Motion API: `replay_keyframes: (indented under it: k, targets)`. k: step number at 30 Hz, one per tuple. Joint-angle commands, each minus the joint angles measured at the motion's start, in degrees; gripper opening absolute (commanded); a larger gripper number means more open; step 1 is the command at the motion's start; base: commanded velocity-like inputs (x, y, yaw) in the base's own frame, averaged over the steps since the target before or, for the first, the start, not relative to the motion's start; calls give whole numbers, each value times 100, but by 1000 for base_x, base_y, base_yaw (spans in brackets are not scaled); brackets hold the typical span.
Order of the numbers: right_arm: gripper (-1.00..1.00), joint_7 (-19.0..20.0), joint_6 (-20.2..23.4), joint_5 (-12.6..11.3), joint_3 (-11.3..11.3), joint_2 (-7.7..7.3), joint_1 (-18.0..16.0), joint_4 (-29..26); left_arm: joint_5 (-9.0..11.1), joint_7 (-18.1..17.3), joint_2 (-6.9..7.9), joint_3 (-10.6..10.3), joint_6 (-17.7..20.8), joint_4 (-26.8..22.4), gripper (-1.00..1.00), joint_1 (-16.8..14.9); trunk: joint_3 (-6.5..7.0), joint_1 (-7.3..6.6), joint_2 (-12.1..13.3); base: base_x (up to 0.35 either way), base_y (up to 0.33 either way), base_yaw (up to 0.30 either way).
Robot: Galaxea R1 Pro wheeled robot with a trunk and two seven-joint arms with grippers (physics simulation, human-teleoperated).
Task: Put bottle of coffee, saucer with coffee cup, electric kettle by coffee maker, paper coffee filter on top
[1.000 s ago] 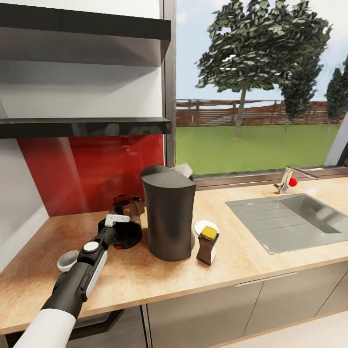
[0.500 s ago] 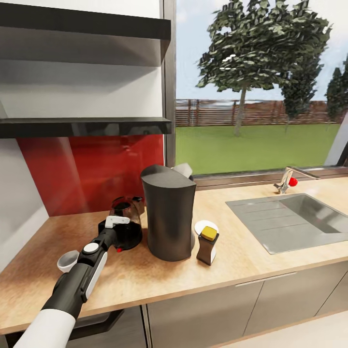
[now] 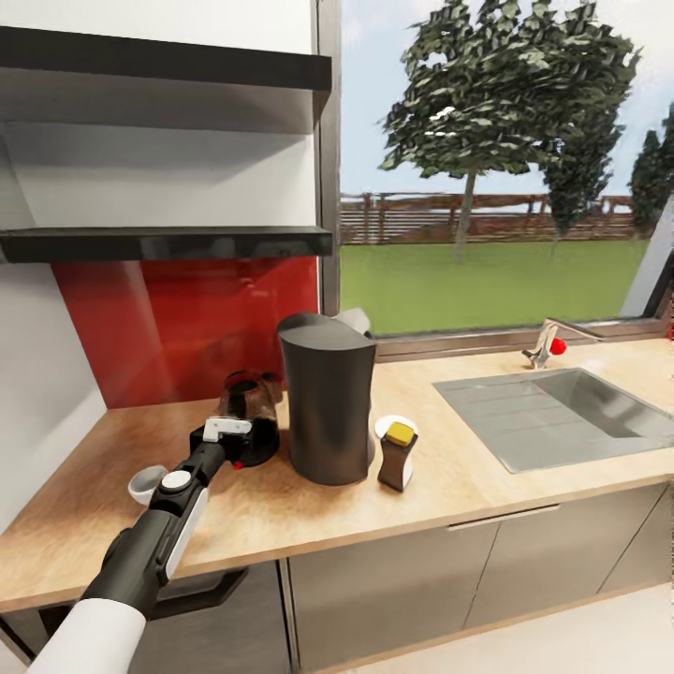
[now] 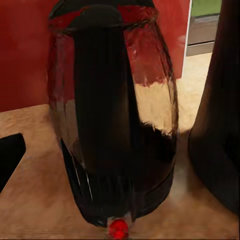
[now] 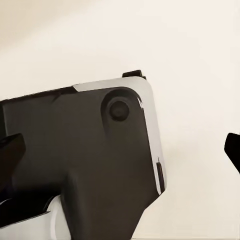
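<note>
The dark grey coffee maker [image 3: 328, 407] stands on the wooden countertop [image 3: 281, 515]. Just left of it is the dark glass electric kettle [image 3: 253, 417] [image 4: 112, 125], upright with a red switch at its base. My left gripper [image 3: 230, 447] is open right in front of the kettle, and one black finger [image 4: 10, 157] sits well clear of its side. On the coffee maker's other side stands the coffee bottle [image 3: 397, 456] with a yellow lid, a white saucer [image 3: 391, 426] behind it. A pale paper filter [image 3: 354, 322] peeks over the maker's top. A small cup [image 3: 145, 484] sits beside my left arm. My right gripper [image 5: 121, 150] is open against my own body.
A steel sink [image 3: 562, 417] with a tap [image 3: 545, 348] is set into the counter at the right. Two dark shelves [image 3: 168, 243] hang above the red backsplash [image 3: 178, 318]. A window lies behind the counter, and cabinets run below it.
The whole view has shifted and drawn back a little, so the camera moved. The kettle stays beside the coffee maker, and my left gripper sits slightly further back from it.
</note>
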Motion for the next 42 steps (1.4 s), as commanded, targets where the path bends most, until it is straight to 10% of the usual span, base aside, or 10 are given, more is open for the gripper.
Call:
replay_keyframes:
  k: [1,27,42]
  targets:
    - [100,31,-10,-13,-36,-1,-4,9,-11,-2,4,-8,30,-8,100,-3,-9,0,-10,-331,0,0]
    - [100,31,-18,-27,-34,42,-4,-28,-10,-22,21,-6,21,-80,100,-1,-9,0,-10,-146,0,0]
    - [100,23,-18,-31,-46,51,-4,-35,-10,-284,-4,-15,7,-918,100,825,-9,0,-10,-116,0,0]
